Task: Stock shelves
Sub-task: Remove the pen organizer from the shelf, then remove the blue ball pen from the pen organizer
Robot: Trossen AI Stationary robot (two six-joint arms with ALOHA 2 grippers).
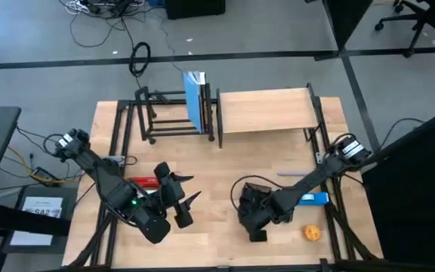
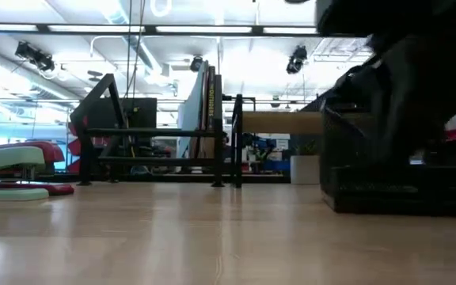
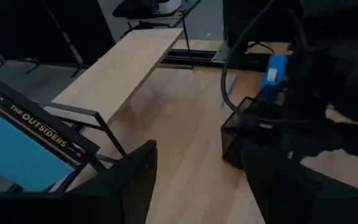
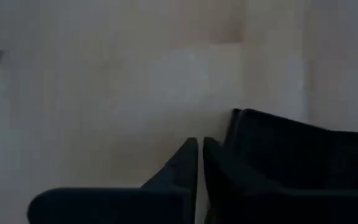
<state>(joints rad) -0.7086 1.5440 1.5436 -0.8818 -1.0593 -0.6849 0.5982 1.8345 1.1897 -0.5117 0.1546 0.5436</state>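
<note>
Fingers of the right gripper (image 4: 199, 163) are pressed together with only a thin slit between them, right at the edge of the black mesh organizer (image 1: 249, 204); whether the organizer's wall is pinched between them I cannot tell. In the high view this gripper (image 1: 254, 219) sits over the organizer, at about 5 o'clock from the table (image 1: 210, 162) centre.

Fingers of the left gripper (image 1: 186, 198) stand wide apart and hold nothing. It is at about 7 o'clock from the centre, next to a red stapler (image 1: 143, 182).

At 12 o'clock stand the two shelves. The black tube rack (image 1: 174, 115) is at 11 o'clock and holds a blue book (image 1: 195, 98) upright at its right end; the spine of a black book beside it reads "THE OUTSIDERS" in the left wrist view. The wood-board shelf (image 1: 269, 110) is just beside it at 1 o'clock.

A blue box (image 1: 313, 199) and an orange ball (image 1: 312, 232) lie near the right arm, at 4 to 5 o'clock.
</note>
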